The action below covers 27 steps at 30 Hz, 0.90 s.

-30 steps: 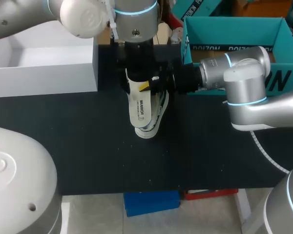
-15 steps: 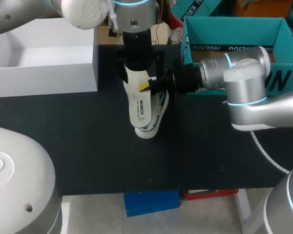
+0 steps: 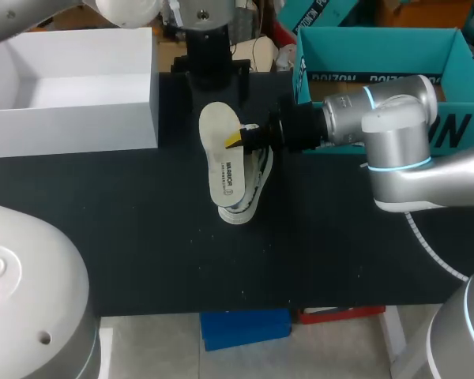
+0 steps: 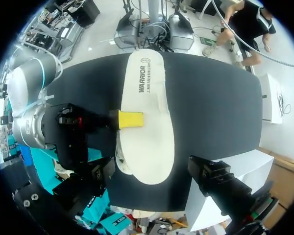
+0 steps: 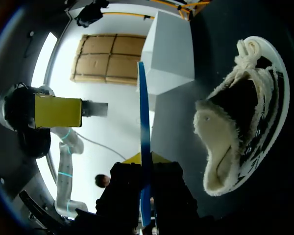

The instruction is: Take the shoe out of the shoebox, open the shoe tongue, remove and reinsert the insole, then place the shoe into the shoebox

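Our right gripper is pinching the thin, flat, oval insole by its long edge, with its yellow tips closed on it. It is holding the insole level over the shoe. The laced, fleece-lined shoe is lying mid-worktop, between the white box and the teal cardboard shoebox. Our left gripper is hanging near the far edge, its fingers spread wide and holding nothing.

The shoe lay near the middle of the table. The insole sat over it, gripped at one edge by the right gripper from the right. The left gripper stood behind both. An open box sat rear left and the shoebox rear right.
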{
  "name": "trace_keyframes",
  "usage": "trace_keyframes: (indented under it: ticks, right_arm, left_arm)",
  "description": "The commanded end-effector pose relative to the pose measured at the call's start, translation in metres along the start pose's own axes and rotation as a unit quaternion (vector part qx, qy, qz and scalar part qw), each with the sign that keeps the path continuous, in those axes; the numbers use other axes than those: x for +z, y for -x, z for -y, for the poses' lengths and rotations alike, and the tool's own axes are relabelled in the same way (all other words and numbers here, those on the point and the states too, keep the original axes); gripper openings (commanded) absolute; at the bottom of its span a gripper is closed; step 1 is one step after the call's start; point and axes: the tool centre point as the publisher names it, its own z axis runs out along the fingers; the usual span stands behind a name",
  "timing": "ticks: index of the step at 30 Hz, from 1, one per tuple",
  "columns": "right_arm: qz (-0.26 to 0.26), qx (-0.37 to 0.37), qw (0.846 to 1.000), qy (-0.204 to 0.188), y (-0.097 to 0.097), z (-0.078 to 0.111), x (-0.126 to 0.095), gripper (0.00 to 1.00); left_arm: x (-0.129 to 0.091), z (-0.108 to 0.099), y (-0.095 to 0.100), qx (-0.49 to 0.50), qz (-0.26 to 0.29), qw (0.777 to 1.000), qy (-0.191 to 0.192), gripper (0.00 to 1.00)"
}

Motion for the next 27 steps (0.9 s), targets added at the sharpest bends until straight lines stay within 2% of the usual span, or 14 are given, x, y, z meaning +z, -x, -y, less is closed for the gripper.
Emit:
trace_keyframes:
  ticks: [1,10,15,20,27]
  right_arm:
    - [0.002,0.001,1.0,0.0,0.0,0.0,0.0,0.0]
    - [0.002,0.001,1.0,0.0,0.0,0.0,0.0,0.0]
    - [0.002,0.001,1.0,0.0,0.0,0.0,0.0,0.0]
    - [0.002,0.001,1.0,0.0,0.0,0.0,0.0,0.0]
    - [0.002,0.001,1.0,0.0,0.0,0.0,0.0,0.0]
  left_arm:
    - [0.003,-0.017,-0.001,0.0,-0.004,1.0,-0.002,1.0]
    - [0.009,-0.052,-0.009,-0.012,0.002,1.0,0.005,1.0]
    - [0.01,-0.057,-0.009,-0.016,0.004,1.0,0.007,1.0]
    - [0.004,-0.044,-0.007,-0.015,0.008,1.0,0.009,1.0]
    - [-0.009,-0.009,-0.005,-0.009,0.011,1.0,0.011,1.0]
